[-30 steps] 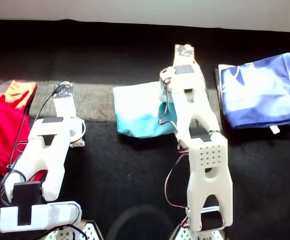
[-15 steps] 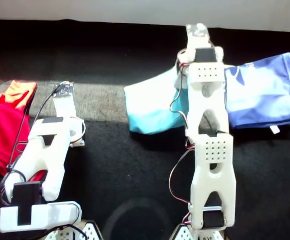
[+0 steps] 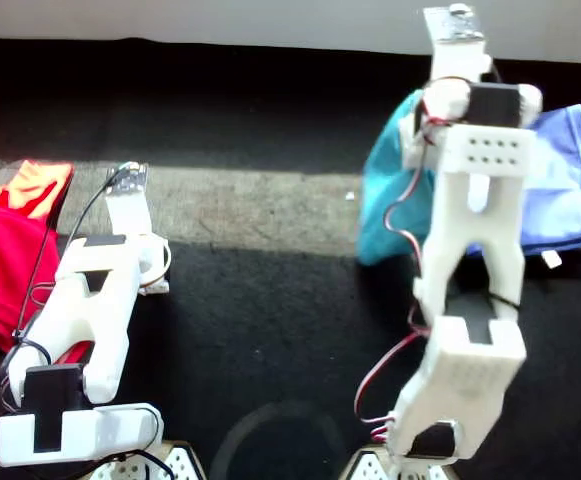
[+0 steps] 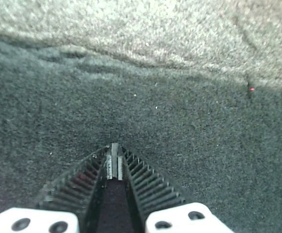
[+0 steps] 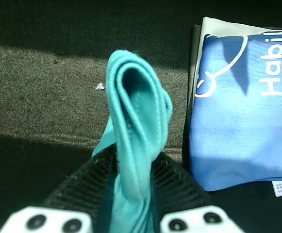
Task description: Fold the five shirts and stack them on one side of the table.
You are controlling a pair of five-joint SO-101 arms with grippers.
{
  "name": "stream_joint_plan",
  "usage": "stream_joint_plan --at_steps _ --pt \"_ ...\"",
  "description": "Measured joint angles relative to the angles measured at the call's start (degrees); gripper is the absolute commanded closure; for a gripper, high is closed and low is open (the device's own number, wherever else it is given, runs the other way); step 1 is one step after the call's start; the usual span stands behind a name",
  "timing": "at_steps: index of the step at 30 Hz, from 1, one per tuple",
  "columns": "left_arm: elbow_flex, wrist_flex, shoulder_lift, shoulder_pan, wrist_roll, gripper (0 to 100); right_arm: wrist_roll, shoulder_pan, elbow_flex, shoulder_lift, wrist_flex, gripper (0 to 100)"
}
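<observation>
Dark felt (image 3: 250, 330) bore a white-lettered blue shirt (image 5: 242, 121). Beside it the right gripper (image 5: 133, 156) pinched a doubled teal shirt (image 5: 138, 107); the left gripper (image 4: 113, 151) sat closed.

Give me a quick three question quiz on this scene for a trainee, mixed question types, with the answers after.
1. True or false: the left tool holds a shirt.
2. Which shirt does the right tool grip: A red shirt, B teal shirt, C orange shirt?
3. Fill in: the folded blue shirt lies nearest the ____ arm.
Key: 1 false; 2 B; 3 right.
</observation>
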Motion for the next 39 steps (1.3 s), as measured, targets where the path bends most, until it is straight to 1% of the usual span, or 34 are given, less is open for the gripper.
stream_joint_plan --at_steps 4,10,14,19,23,32,35,39 --pt "0.00 -0.09 0.00 0.00 0.00 99 5.19 4.57 5.19 -8.35 0.00 99.2" --pt "0.00 -0.09 0.00 0.00 0.00 99 12.48 13.27 5.71 -10.02 -0.18 99.2" --pt "0.00 -0.09 0.00 0.00 0.00 99 15.30 17.32 5.89 -10.02 -5.10 99.2" --pt "0.00 -0.09 0.00 0.00 0.00 99 17.93 18.90 6.33 -9.58 -10.81 99.2" --pt "0.00 -0.09 0.00 0.00 0.00 99 20.13 19.78 6.33 -3.34 -16.09 99.2" --pt "0.00 -0.09 0.00 0.00 0.00 99 20.57 23.82 6.33 12.92 -33.41 99.2" --pt "0.00 -0.09 0.00 0.00 0.00 99 20.57 24.35 6.33 15.82 -38.15 99.2" --pt "0.00 -0.09 0.00 0.00 0.00 99 20.57 24.70 6.33 17.32 -41.85 99.2"
